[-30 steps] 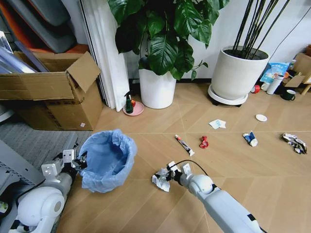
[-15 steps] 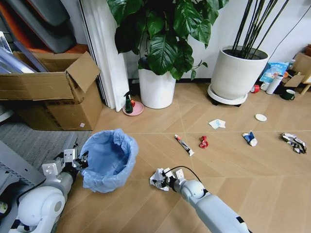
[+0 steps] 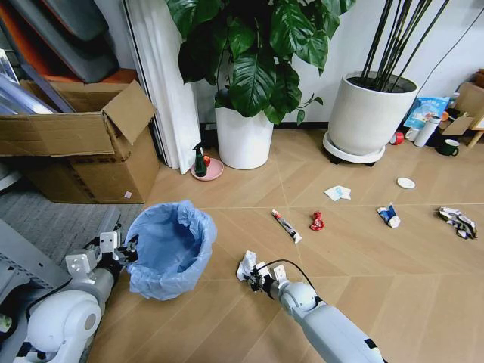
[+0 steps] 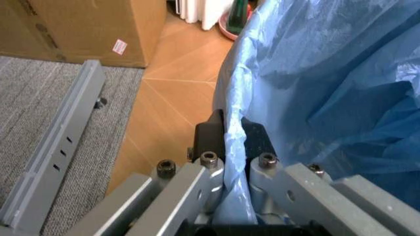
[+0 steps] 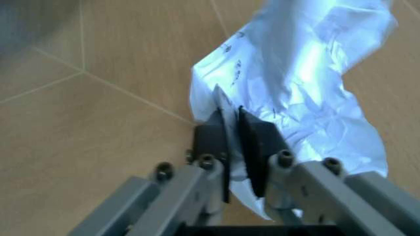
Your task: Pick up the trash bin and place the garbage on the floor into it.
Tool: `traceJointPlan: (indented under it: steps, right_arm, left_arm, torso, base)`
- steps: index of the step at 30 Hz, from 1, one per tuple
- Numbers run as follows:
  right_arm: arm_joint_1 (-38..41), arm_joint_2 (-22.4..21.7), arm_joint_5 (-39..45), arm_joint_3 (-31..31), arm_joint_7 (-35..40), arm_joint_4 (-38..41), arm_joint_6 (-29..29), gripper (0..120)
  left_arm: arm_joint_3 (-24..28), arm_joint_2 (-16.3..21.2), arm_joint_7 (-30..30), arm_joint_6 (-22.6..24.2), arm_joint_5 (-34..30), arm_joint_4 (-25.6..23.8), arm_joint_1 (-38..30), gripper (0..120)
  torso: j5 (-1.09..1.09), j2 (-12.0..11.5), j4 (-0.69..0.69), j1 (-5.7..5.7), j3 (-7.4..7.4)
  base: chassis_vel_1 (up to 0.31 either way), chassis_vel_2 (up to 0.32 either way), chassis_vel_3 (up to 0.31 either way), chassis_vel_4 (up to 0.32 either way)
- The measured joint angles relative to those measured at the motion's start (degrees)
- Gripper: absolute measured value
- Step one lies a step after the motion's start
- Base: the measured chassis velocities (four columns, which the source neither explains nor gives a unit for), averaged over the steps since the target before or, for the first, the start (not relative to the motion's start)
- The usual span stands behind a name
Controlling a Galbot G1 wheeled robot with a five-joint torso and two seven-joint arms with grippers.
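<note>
head view: the trash bin [image 3: 168, 248], a small round bin lined with a crinkly light-blue bag [image 4: 315, 83] folded over its rim, sits at the left of the herringbone wooden floor [image 3: 363, 265], beside the grey carpet strip [image 3: 53, 219] and in front of a cardboard box [image 3: 76, 140]. the left gripper [image 3: 125, 253] is at the bin's near-left rim; in the left wrist view its fingers [image 4: 210, 135] are closed on the bag-covered rim, one inside and one outside.

the right gripper [image 3: 255, 276] is low over the floor, just right of the bin, its fingers [image 5: 210, 140] closing on a crumpled white tissue [image 3: 246, 265]; the right wrist view shows the sheet's edge between the pads and the rest lying on the floor.

other garbage lies well apart to the right: a thin tube [image 3: 286, 225], a red crushed wrapper [image 3: 317, 221], a white tissue [image 3: 338, 193], a white round disc [image 3: 406, 183], and crumpled printed wrappers [image 3: 389, 216] [image 3: 457, 222]. two white plant pots [image 3: 244, 138] [image 3: 365, 115] stand behind.

handling, as a judgement: the tissue looks very light, soft and easily torn or dropped, so a pinch on a bunched fold suits it better than on a single edge. the bin appears light and stiff at the rim, but its liner is slippery film, which may creep under the grip.
</note>
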Motion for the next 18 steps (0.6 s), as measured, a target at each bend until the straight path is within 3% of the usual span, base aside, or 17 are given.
traceJointPlan:
  steps: [2, 9, 18]
  right_arm:
    - [-0.3, 0.0, 0.0, 0.7, 0.1, -0.1, 0.2, 0]
    - [-1.3, 0.1, 0.0, 3.3, 1.3, 1.8, 1.1, 0]
    - [-2.3, -1.1, 0.8, 9.2, 3.4, 11.4, 3.2, 0]
  left_arm:
    - [0.0, 0.1, 0.0, 0.0, -0.1, 0.0, 0.0, 0]
    - [0.0, 0.3, 0.1, 0.1, -0.2, 0.0, -0.1, 0]
    - [0.1, 1.0, 0.4, 0.3, -1.2, 0.7, -0.4, 0]
  torso:
    - [0.00, 0.0, 0.00, 0.00, 0.00]
    - [0.00, 0.0, 0.00, 0.00, 0.00]
    - [0.00, 0.0, 0.00, 0.00, 0.00]
  base:
    - [0.000, 0.000, 0.000, 0.000]
    - [0.000, 0.000, 0.000, 0.000]
    - [0.000, 0.000, 0.000, 0.000]
